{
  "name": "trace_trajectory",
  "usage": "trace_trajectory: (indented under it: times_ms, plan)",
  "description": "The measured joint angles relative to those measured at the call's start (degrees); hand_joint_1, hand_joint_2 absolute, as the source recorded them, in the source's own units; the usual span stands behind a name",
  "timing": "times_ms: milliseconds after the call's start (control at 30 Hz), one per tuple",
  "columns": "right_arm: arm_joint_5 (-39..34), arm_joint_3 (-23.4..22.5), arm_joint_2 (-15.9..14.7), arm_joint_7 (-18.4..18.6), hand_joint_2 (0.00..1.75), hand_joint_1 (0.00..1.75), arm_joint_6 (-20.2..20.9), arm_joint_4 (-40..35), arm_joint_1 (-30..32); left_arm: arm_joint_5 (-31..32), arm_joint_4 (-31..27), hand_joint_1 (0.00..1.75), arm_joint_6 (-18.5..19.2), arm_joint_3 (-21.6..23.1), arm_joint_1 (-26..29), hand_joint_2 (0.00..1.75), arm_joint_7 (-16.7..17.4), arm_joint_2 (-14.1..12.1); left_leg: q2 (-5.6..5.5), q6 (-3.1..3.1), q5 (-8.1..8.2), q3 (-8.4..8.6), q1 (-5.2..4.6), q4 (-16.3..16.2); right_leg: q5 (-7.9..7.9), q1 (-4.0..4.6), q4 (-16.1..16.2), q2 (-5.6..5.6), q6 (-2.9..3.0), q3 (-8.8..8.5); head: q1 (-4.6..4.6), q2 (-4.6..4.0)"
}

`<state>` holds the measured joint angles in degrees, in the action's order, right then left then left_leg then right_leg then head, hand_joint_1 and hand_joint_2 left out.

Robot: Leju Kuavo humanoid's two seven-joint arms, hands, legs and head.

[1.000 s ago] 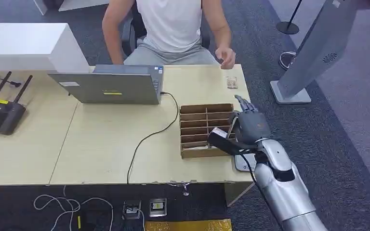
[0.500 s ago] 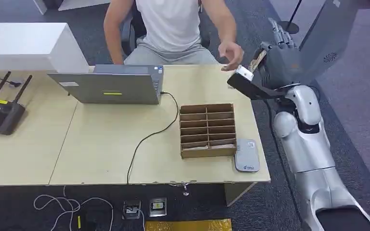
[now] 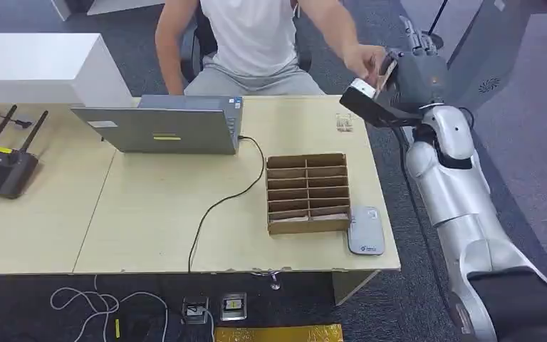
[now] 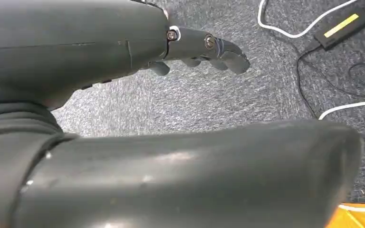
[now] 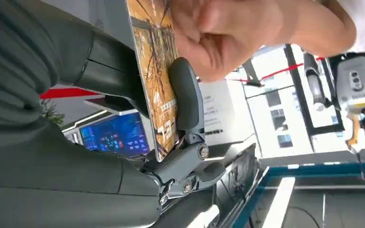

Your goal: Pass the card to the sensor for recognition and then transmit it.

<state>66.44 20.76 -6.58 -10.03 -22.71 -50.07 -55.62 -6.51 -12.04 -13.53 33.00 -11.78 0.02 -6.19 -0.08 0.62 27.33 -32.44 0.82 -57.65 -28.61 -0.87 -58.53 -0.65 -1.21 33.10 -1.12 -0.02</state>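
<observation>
1. The right hand (image 3: 412, 71) is raised beyond the far right corner of the table (image 3: 149, 214); its fingers are clamped on the card (image 5: 154, 71), which stands on edge between a dark finger and the grey palm.
2. The person's hand (image 5: 218, 38) has closed on the card's free end, directly opposite the robot's grip; the card's long axis runs from one hand to the other, so I judge a release should let it slide straight out.
3. The sensor (image 3: 365, 229) lies flat by the near right corner, just beside the cardboard tray (image 3: 306, 192), well apart from the card.
4. The left hand (image 4: 204, 50) hangs over carpet, fingers loosely apart, holding nothing.
</observation>
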Motion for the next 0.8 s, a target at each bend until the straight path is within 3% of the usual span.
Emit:
trace_trajectory:
  times_ms: [300, 567, 600, 633, 800]
  plan:
    - [1.09, 0.11, 1.46, 2.12, 1.75, 1.75, -0.22, 12.47, -4.76, 1.20, 0.00, 0.00, 0.94, 1.33, -0.88, 0.00, 0.66, -0.09, 0.00, 0.00, 0.00, 0.00, 0.00, 0.00, 0.00, 0.00, 0.00, 0.01, 0.00, 0.01, 0.00, 0.00]
    - [1.79, 0.11, 2.71, 3.74, 1.75, 1.73, 0.09, 18.29, -6.52, 1.53, 0.00, 0.00, 1.68, 2.10, -1.07, 0.00, 1.22, -0.37, 0.01, 0.00, 0.00, 0.00, 0.00, 0.00, 0.00, 0.00, 0.00, 0.02, 0.00, 0.01, 0.00, 0.00]
    - [1.92, 0.11, 2.84, 3.83, 1.75, 0.80, 0.09, 18.77, -6.65, 1.53, 0.00, 0.00, 1.73, 2.21, -1.09, 0.00, 1.22, -0.44, 0.01, 0.00, 0.00, 0.00, 0.00, 0.00, 0.00, 0.00, 0.00, 0.03, 0.00, 0.01, -0.02, 0.00]
    - [2.01, 0.11, 2.93, 3.94, 1.75, 0.00, 0.09, 19.36, -6.77, 1.55, 0.00, 0.00, 1.79, 2.25, -1.10, 0.00, 1.22, -0.48, 0.01, 0.00, 0.00, 0.00, 0.00, 0.00, 0.00, 0.00, 0.00, 0.03, 0.00, 0.01, 0.00, 0.00]
    - [2.12, 0.13, 3.72, 4.75, 1.75, 0.00, 0.06, 22.16, -7.19, 1.55, 0.00, 0.00, 2.03, 2.65, -1.20, 0.00, 1.22, -0.66, 0.02, 0.00, 0.00, 0.01, 0.00, 0.00, 0.00, 0.00, 0.00, 0.04, 0.00, 0.02, 0.00, 0.00]
